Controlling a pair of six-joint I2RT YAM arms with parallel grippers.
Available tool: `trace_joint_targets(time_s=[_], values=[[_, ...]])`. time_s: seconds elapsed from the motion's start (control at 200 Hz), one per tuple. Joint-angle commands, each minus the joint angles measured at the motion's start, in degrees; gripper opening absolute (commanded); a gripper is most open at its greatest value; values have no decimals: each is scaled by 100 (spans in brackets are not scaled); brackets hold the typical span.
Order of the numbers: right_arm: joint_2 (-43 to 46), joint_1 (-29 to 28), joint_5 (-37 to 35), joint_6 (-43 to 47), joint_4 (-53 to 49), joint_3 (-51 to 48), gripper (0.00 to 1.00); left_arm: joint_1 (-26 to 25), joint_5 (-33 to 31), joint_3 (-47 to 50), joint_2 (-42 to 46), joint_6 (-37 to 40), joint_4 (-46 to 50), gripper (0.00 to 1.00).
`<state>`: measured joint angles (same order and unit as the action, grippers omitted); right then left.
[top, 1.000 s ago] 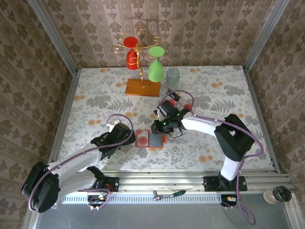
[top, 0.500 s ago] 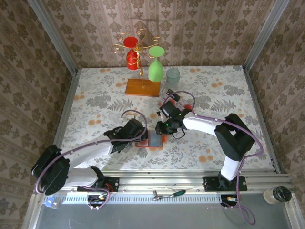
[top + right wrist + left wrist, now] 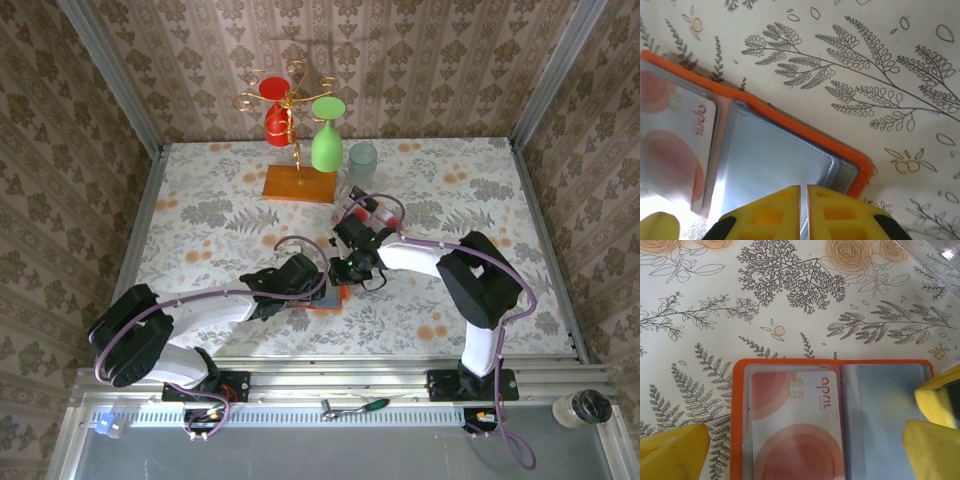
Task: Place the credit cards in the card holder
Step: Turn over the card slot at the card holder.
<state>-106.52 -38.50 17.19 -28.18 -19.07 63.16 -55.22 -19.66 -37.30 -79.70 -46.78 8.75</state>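
Top external: both arms meet at the open holder (image 3: 330, 299), which lies near the middle of the table (image 3: 200, 200)'s near edge.
Left wrist: left gripper (image 3: 804, 447) spread wide, its fingers (image 3: 672, 450) either side of the holder, gripping nothing. One card (image 3: 795, 435) sits under the clear left pocket (image 3: 765, 390); the right pocket (image 3: 880, 415) looks plain grey. Right wrist: right gripper (image 3: 804, 210) has its jaws all but touching at the right pocket's edge; can't tell if it pinches the plastic.

L pincer (image 3: 802, 447) wide, R pincer (image 3: 803, 205) closed
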Motion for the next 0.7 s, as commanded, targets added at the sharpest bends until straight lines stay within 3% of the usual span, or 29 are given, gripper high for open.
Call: trace_joint_targets(time_s=[0.0,0.555,0.695], values=[[-188,18,250,66,-88,145,12,-44,-26,133,-61,-84,-145,100],[-326,1,608,-310,312,101,11,-103,-120,442,-141,-147,-257,100],[-325,1,619,-345,333,101,12,-112,-144,528,-218,-164,-287,94]])
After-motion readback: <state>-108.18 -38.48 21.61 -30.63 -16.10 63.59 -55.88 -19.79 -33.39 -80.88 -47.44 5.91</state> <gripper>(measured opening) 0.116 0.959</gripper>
